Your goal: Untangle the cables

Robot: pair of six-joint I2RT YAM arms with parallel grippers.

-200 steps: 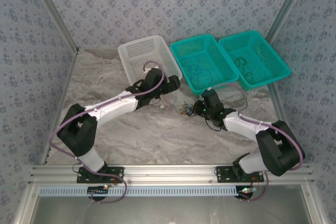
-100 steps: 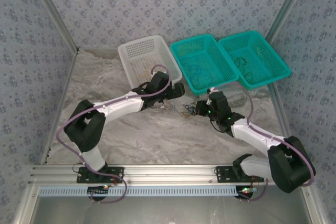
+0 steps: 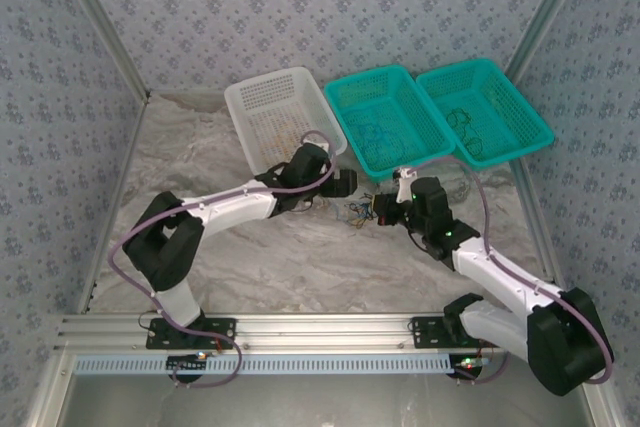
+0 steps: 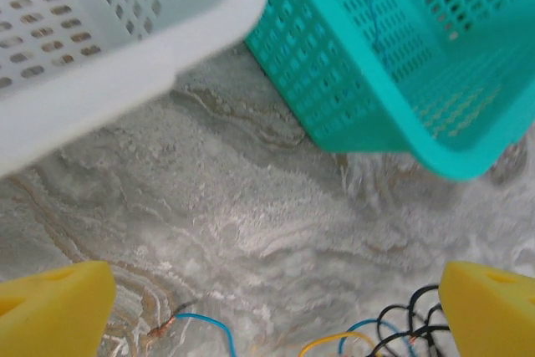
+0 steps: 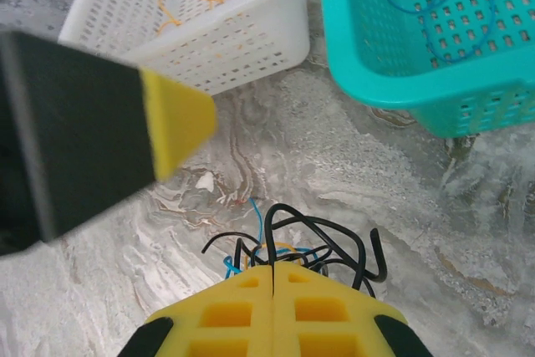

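The cables (image 3: 357, 212) hang as a small knot of yellow, blue and black wire from the right pincer. They sit at about 6 o'clock from the gap between the white basket (image 3: 275, 112) and the nearer teal basket (image 3: 385, 119).

The right pincer (image 5: 274, 311) is closed tight. In its own wrist view the black loops and a thin blue wire run straight into the seam of its tips at 12 o'clock. It therefore seems to pinch the near edge of the knot, though the pinched bit itself is hidden.

The left pincer (image 4: 272, 319) stands wide, its yellow pads (image 4: 54, 311) far apart with mostly bare table between them. In its wrist view the knot sits at 5 o'clock, just inside the pad on that side, and 1 loose blue end (image 4: 205, 322) lies at 7 o'clock.

From above, the knot is between the 2 pincers. The left one is just beside it at 11 o'clock and the right one touches it at 3 o'clock, so the right arm is the nearer. The knot's long axis runs roughly 9 to 3 o'clock.

My guess is that the next move turns on the left pincer dropping toward 5 o'clock. It would then close on a strand at the free side, so the 2 arms could draw apart along that axis.
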